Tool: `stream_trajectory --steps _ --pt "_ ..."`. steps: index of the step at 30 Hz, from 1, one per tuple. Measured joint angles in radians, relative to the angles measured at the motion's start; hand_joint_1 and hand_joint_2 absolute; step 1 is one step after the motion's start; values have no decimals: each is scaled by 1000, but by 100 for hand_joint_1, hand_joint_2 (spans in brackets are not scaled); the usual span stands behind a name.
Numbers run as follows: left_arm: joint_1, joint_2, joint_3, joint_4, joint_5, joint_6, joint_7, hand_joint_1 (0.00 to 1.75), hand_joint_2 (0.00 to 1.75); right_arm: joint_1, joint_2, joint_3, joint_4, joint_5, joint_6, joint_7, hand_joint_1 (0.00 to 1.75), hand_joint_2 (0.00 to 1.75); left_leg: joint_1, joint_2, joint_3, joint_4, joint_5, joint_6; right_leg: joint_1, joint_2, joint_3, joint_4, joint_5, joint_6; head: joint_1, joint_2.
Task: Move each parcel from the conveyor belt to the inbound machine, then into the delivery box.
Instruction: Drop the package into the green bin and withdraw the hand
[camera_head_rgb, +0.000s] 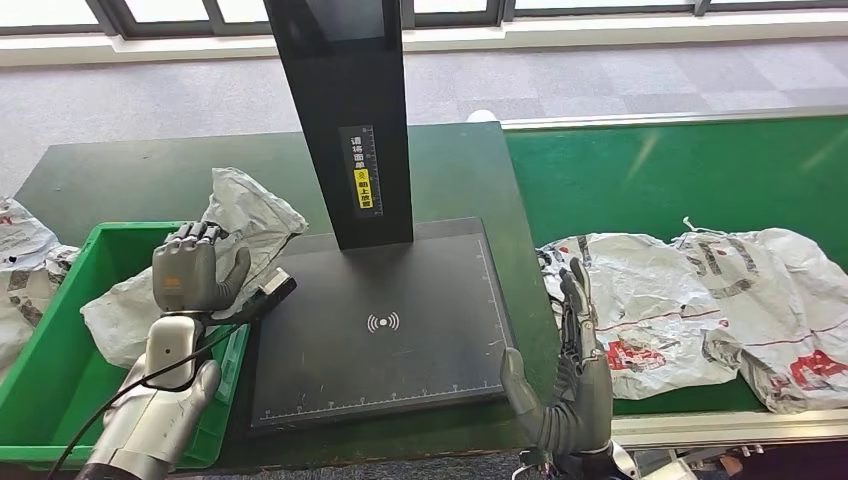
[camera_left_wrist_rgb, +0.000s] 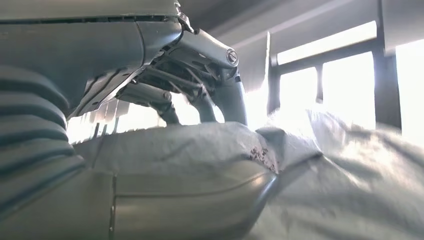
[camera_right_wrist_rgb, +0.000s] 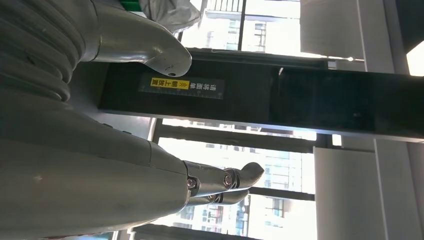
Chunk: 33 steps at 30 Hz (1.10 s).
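Reaching in from the bottom edge of the head view, the right robot hand stands upright with its fingers spread and nothing in it, poised over the table edge between the inbound machine's dark scan plate and the green conveyor belt. The left robot hand is at the rim of the green delivery box, open beside a crumpled grey parcel; the left wrist view shows thumb and fingers apart at the wrinkled plastic. That parcel lies half inside the box and half over its far corner, just beside the scan plate. On the belt, near the right robot hand, lie two white printed parcels, touching each other. Farther back, the machine's black column rises from the plate, carrying a yellow label. More printed bags sit left of the box.
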<state>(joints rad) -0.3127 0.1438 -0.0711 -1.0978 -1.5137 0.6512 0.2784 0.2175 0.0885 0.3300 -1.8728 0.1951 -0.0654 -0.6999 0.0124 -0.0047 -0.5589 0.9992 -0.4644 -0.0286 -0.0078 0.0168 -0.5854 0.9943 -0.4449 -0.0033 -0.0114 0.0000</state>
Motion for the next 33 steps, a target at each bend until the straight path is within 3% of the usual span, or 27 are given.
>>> stream_trajectory --steps 3,5,6,9,10,11,14,18,22,25,29,31,33 --pt "60 -29 79 -116 2 42 -57 0 0 0 0 0 0 4 0 0 0 175 0 0 -1 0 0 0 0 0 -1 0 0 0 0 0" --pt "90 -63 141 -206 34 47 -151 0 0 -2 0 0 0 4 6 0 0 175 0 -1 -2 0 0 0 0 0 -1 0 0 0 0 0" --pt "96 -92 188 -247 83 48 -249 0 0 -5 1 0 0 5 10 0 0 175 0 -1 -3 0 0 0 0 -1 -1 0 0 0 0 0" --pt "87 -204 408 -333 302 49 -659 0 0 -15 5 0 2 7 20 0 0 175 0 -1 -3 0 0 0 0 -1 -1 0 0 0 0 0" --pt "84 -233 478 -351 345 50 -753 0 0 -17 6 0 3 7 22 0 0 175 0 0 -3 0 0 0 0 0 -1 0 0 0 0 0" --pt "83 -258 532 -366 363 50 -797 0 0 -18 7 0 4 8 23 0 0 175 0 0 -2 0 -1 0 0 0 -1 0 0 0 0 0" --pt "84 -304 630 -400 369 50 -783 0 0 -22 8 0 5 8 23 0 0 175 0 -1 -2 0 0 1 0 -1 -1 0 0 0 0 0" --pt "83 -338 698 -424 375 50 -774 0 0 -26 9 0 6 9 23 0 0 175 0 -2 -3 0 0 0 0 -2 -1 0 0 0 0 0" --pt "69 -362 759 -428 499 50 -917 0 0 -29 11 0 11 8 18 0 0 175 0 -2 -3 0 0 0 0 -2 -1 0 0 0 0 0" --pt "67 -368 780 -437 612 50 -955 0 0 -31 11 0 13 6 11 0 0 175 0 -2 -3 0 0 0 0 -2 -1 0 0 0 0 0" --pt "92 -370 758 -487 820 45 -956 0 0 -32 13 0 17 15 1 0 0 175 0 -2 -2 0 0 0 0 -2 -2 0 0 0 0 0" --pt "125 -369 689 -507 979 1 -945 0 0 -25 15 -3 19 42 -21 0 0 175 0 -2 -2 0 0 1 0 -2 -3 -1 -1 1 0 0" --pt "164 -369 569 -513 1119 -102 -913 0 0 -11 24 -21 23 93 -47 2 0 175 0 -6 -2 0 -1 1 0 -5 -1 -1 -3 3 0 0"
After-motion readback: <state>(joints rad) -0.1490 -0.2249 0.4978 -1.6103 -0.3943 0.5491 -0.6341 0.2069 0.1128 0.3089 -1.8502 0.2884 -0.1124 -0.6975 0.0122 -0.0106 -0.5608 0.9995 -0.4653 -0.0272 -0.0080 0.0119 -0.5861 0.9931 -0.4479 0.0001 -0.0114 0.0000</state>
